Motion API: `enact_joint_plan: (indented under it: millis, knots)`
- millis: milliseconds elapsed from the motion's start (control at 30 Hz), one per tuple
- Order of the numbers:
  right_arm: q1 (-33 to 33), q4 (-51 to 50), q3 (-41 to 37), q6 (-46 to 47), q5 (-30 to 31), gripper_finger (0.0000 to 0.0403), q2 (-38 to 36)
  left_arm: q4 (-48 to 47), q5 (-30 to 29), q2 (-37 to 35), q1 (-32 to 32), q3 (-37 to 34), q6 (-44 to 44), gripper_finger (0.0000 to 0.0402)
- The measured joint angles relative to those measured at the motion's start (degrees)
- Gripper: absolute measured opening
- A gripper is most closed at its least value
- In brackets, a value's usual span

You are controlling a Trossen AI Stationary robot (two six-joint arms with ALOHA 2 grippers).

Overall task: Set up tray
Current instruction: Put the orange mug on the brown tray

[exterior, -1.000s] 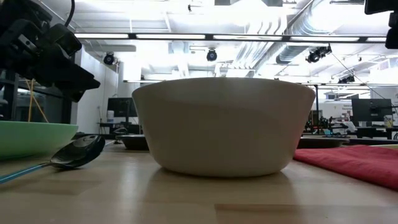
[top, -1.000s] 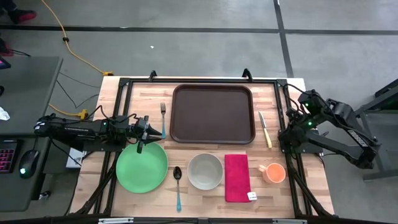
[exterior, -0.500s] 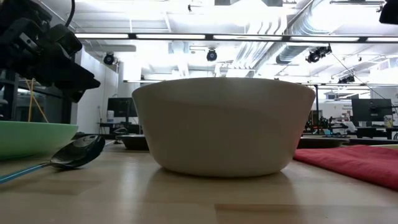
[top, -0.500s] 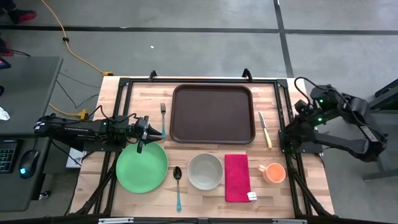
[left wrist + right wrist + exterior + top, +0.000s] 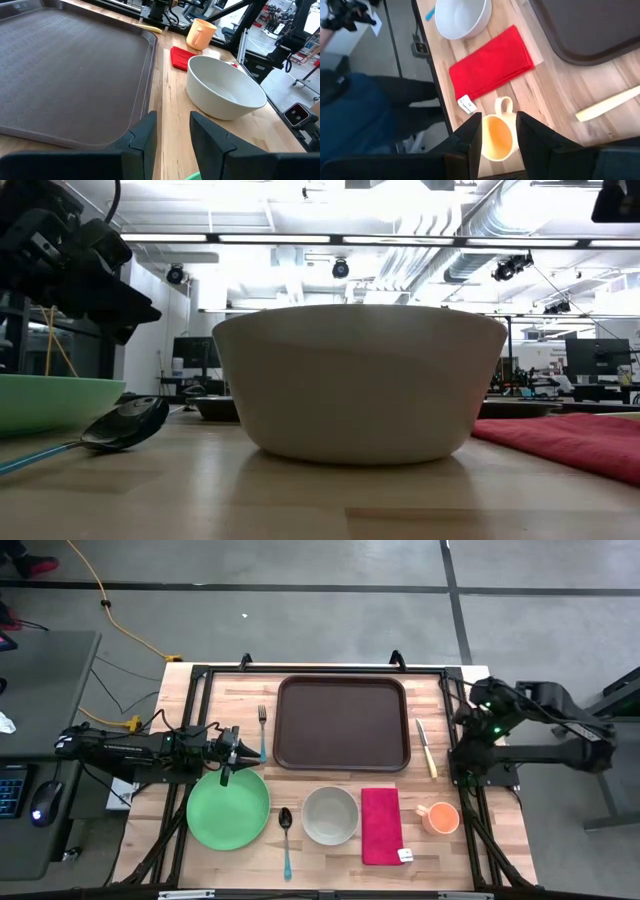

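One large dark brown rectangular plastic tray (image 5: 343, 723) with rounded corners and a raised rim lay at the far middle of the pale wooden table (image 5: 455, 850), with nothing on it. Around it were one round green plate (image 5: 228, 808), one off-white bowl (image 5: 330, 815), one folded red cloth napkin (image 5: 381, 825), one orange mug (image 5: 438, 817), one fork with a blue handle (image 5: 262, 730), one dark spoon with a blue handle (image 5: 286, 838) and one knife with a pale handle (image 5: 426, 746). A small white tag (image 5: 405, 855) lay at the napkin's near corner.

In the low view the bowl filled the middle and hid most of the table behind it; only a dark sliver of the tray's rim (image 5: 218, 408) showed beside it, and the plate (image 5: 50, 400) and napkin (image 5: 570, 438) were cut off at the edges. In the right wrist view the tray (image 5: 590, 30) and the bowl (image 5: 460, 17) were cropped, and a person's blue top and dark trouser legs showed beyond the table edge.

The left gripper (image 5: 237, 749) hovered over the far rim of the plate, just off the tray's left near corner. Its fingers (image 5: 147, 137) stood slightly parted with nothing between them, pointing along the tray's near edge (image 5: 75, 75) toward the bowl (image 5: 225, 90). The right gripper (image 5: 470, 718) hung over the table's right side, well apart from the tray. Its fingers (image 5: 472, 135) were likewise a little apart and empty, above the mug (image 5: 497, 135).
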Motion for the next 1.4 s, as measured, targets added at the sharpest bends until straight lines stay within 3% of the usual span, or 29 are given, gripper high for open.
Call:
enact_joint_plan:
  millis: [800, 1100, 1400]
  knots:
    - [36.1, 4.2, 0.0, 25.1, 15.9, 0.0099, 10.6, 0.0, 0.0, 0.0, 0.0, 0.0, 0.0, 0.0145]
    - [44.3, 5.1, 0.0, 29.4, 21.0, 0.0099, 13.8, 0.0, 0.0, 0.0, 0.0, 0.0, 0.0, 0.0145]
    - [48.3, 5.1, 0.0, 31.9, 24.2, 0.0099, 16.1, 0.0, 0.0, 0.0, 0.0, 0.0, 0.0, 0.0145]
